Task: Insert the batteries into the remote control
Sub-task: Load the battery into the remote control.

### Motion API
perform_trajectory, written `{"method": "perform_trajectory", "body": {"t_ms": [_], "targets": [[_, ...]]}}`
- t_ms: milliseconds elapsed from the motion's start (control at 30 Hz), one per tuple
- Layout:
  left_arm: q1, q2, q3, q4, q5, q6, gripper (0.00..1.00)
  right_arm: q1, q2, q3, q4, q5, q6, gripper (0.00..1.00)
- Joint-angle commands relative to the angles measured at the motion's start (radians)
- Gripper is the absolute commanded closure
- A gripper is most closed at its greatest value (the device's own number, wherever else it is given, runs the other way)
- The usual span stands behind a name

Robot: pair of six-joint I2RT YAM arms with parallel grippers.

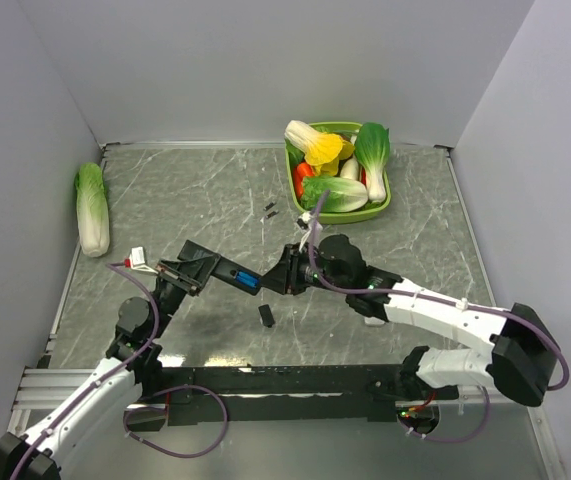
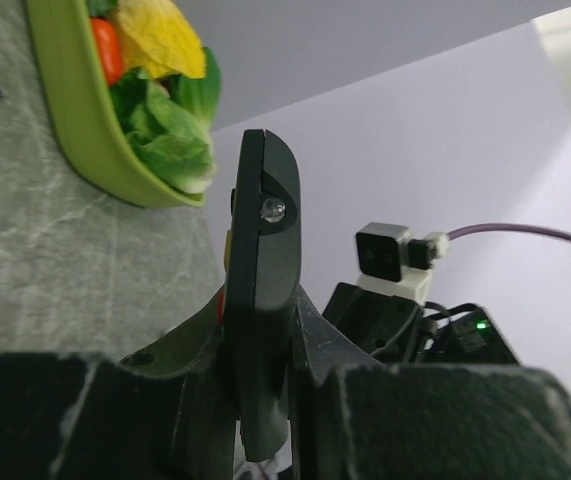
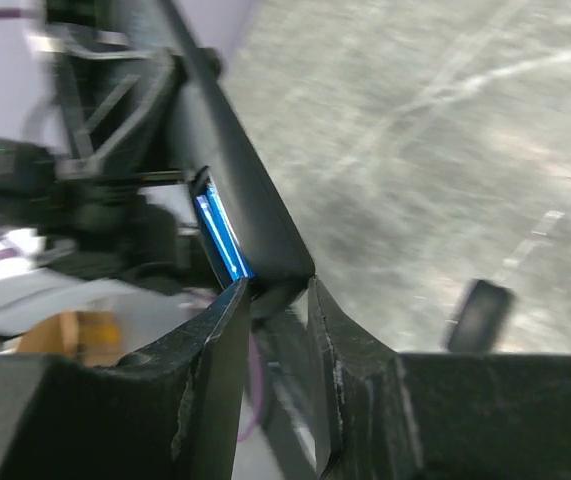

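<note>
My left gripper [image 2: 261,345] is clamped on the remote control [image 1: 227,272], which stands edge-on between its fingers. I see 2 blue batteries [image 3: 221,236] in the open bay, just ahead of my right gripper [image 3: 280,300]. Its 2 fingers flank the remote's far end, and I cannot tell whether they pinch it.

Left claw [image 2: 262,335] clamped; right claw [image 3: 275,292] facing it head-on

Green tray [image 1: 389,196] sits at the back right of the grey marbled table [image 1: 185,190], piled with veggies: a bok choy [image 1: 373,145], something yellow [image 1: 325,150], a red bit [image 1: 303,178]. A long cabbage [image 1: 92,208] lies by the left wall. Two tiny dark bits [image 1: 269,210] sit left of the tray, and a small black piece [image 1: 266,316] lies nearer the front.
</note>
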Motion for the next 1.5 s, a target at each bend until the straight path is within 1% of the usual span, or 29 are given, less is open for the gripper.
{"method": "perform_trajectory", "body": {"t_ms": [0, 100, 233, 333, 367, 467, 533, 567, 600, 633, 667, 733, 767, 800, 967, 1033, 1233, 1300, 1367, 1433, 1467], "targets": [[-0.019, 0.015, -0.04, -0.013, 0.1, 0.073, 0.99, 0.034, 0.082, 0.103, -0.112, 0.126, -0.108, 0.8], [-0.021, 0.035, -0.034, -0.015, 0.104, 0.103, 0.99, 0.059, 0.117, 0.149, -0.175, 0.189, -0.156, 0.8], [-0.021, 0.038, -0.035, -0.056, 0.078, 0.123, 0.99, 0.065, 0.119, 0.146, -0.166, 0.199, -0.187, 0.77], [-0.021, 0.021, -0.035, -0.125, 0.034, 0.134, 0.99, 0.062, 0.088, 0.121, -0.146, 0.188, -0.201, 0.67], [-0.021, 0.009, -0.035, -0.137, 0.025, 0.14, 0.99, 0.064, 0.077, 0.108, -0.139, 0.185, -0.205, 0.61], [-0.021, -0.011, -0.034, -0.171, 0.003, 0.156, 0.99, 0.044, 0.038, 0.074, -0.101, 0.133, -0.222, 0.55], [-0.021, -0.02, -0.034, -0.194, 0.003, 0.165, 0.99, 0.016, 0.005, 0.054, -0.052, 0.056, -0.23, 0.52], [-0.021, -0.027, -0.034, -0.199, 0.008, 0.174, 0.99, 0.007, -0.005, 0.036, -0.032, 0.023, -0.237, 0.46], [-0.019, -0.033, -0.011, -0.202, 0.009, 0.18, 0.99, -0.001, -0.021, 0.034, -0.022, -0.008, -0.245, 0.43], [-0.019, -0.034, -0.006, -0.203, 0.014, 0.186, 0.99, -0.01, -0.025, 0.035, -0.024, -0.056, -0.272, 0.41], [-0.019, -0.039, -0.005, -0.205, 0.023, 0.197, 0.99, -0.013, -0.027, 0.049, -0.034, -0.08, -0.291, 0.35], [-0.019, -0.039, 0.003, -0.197, 0.038, 0.208, 0.99, -0.015, -0.025, 0.071, -0.059, -0.141, -0.34, 0.29], [-0.018, -0.034, 0.006, -0.185, 0.055, 0.218, 0.99, -0.016, -0.021, 0.087, -0.077, -0.165, -0.352, 0.24], [-0.019, -0.031, 0.008, -0.173, 0.067, 0.223, 0.99, -0.016, -0.009, 0.092, -0.083, -0.185, -0.371, 0.22], [-0.019, -0.01, 0.017, -0.084, 0.146, 0.241, 0.99, -0.031, 0.037, 0.098, -0.099, -0.295, -0.392, 0.2], [-0.019, -0.002, 0.021, -0.036, 0.192, 0.245, 0.99, -0.039, 0.054, 0.089, -0.076, -0.326, -0.389, 0.2], [-0.018, 0.022, 0.028, 0.06, 0.268, 0.242, 0.99, -0.044, 0.082, 0.086, -0.071, -0.351, -0.397, 0.22], [-0.019, 0.036, 0.029, 0.082, 0.288, 0.24, 0.99, -0.044, 0.088, 0.083, -0.065, -0.351, -0.399, 0.25], [-0.019, 0.05, 0.032, 0.109, 0.31, 0.235, 0.99, -0.045, 0.093, 0.081, -0.051, -0.369, -0.394, 0.3], [-0.019, 0.053, 0.031, 0.125, 0.317, 0.232, 0.99, -0.045, 0.103, 0.078, -0.031, -0.39, -0.388, 0.33], [-0.018, 0.053, 0.031, 0.14, 0.322, 0.231, 0.99, -0.045, 0.105, 0.078, -0.027, -0.395, -0.386, 0.37]]}}
